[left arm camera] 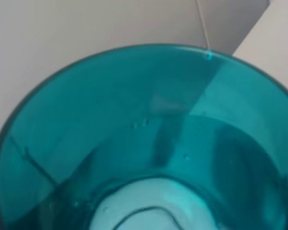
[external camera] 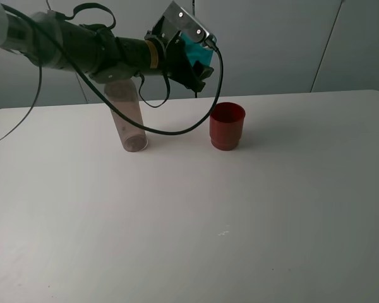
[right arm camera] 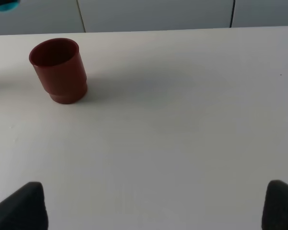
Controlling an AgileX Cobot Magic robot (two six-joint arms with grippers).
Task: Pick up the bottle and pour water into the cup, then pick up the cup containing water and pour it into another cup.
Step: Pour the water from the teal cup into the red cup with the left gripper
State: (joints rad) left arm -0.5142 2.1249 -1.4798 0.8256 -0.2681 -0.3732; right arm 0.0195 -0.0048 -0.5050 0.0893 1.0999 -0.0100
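Left claw [external camera: 196, 63]: I have it closed around the cup and it holds the cup up in the air.
Cup [external camera: 202, 53]: see-through teal and tipped over a bit. It is up high, just to the left of the red cup, and not touching it. My left wrist camera looks right down inside. I see small drops on the wall, and I think a little water sits at the bottom.
Red cup [external camera: 227, 125]: stands on the table [external camera: 271, 221], mouth up.
Bottle [external camera: 129, 120]: stands on the table behind my left arm, with no cap.
Right claw [right arm camera: 151, 206]: wide open and holding nothing.
How the cup will feel: I think light, thin, smooth and slippery. If I squeeze too hard it may bend.
Where to hold: around the side, near the middle, so the rim is free to pour.
Next: I think I should bring the rim over the red cup and tip it slowly.
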